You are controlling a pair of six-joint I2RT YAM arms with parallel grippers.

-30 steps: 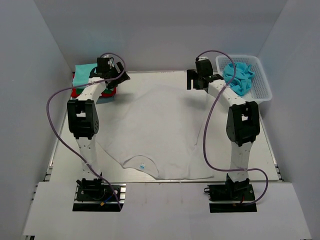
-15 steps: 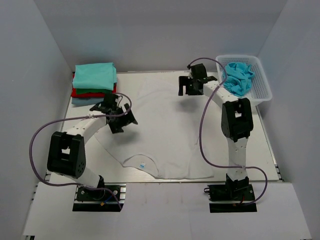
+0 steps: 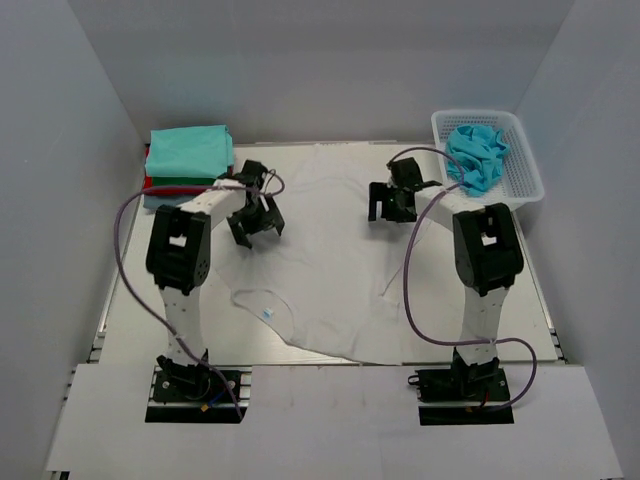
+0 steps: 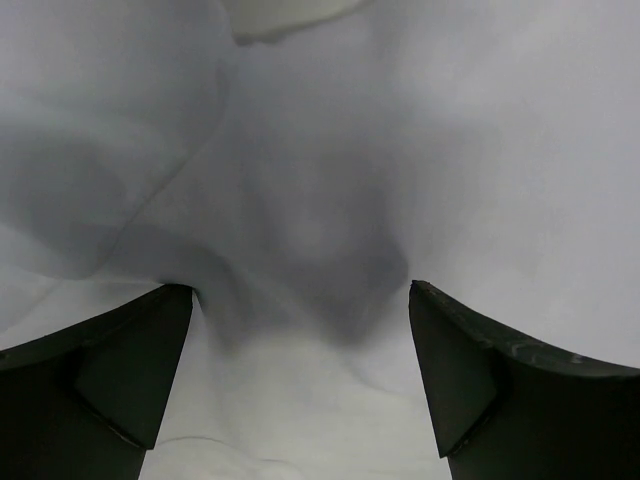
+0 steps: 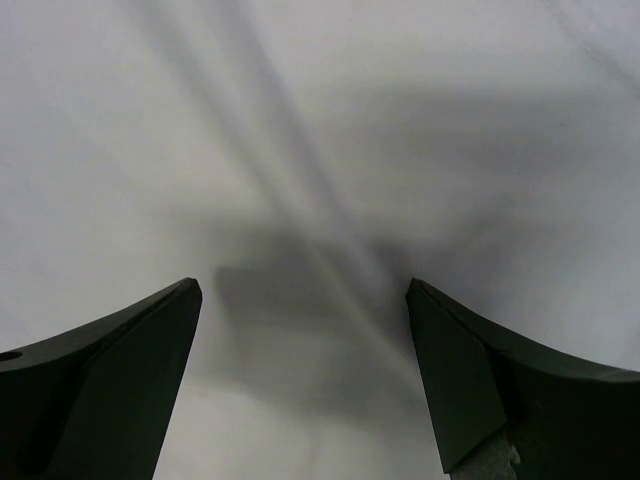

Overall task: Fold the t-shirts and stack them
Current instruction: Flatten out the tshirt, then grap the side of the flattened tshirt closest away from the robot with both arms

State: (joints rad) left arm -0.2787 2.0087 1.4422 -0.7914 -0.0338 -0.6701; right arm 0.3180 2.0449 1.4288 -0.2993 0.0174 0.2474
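White t-shirt (image 3: 330,260): soft matt cloth, shallow creases, no sheen.
Teal t-shirt (image 3: 188,150) and light blue t-shirt (image 3: 478,155): same matt cloth; the blue one is crumpled.
Basket (image 3: 527,180): white plastic lattice, faintly glossy.
Left claw (image 4: 300,300) and right claw (image 5: 303,295): black, matt, with the look of hard plastic. The left has faint pale scuffs along one edge.
Surface (image 3: 135,300): pale, smooth, matt.

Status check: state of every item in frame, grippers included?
white t-shirt: spread out, unfolded, rumpled.
teal t-shirt: folded, top of the stack.
red t-shirt: folded, under the teal one.
light blue t-shirt: crumpled in the basket.
left gripper: jaws open over the white t-shirt.
right gripper: jaws open over the white t-shirt.
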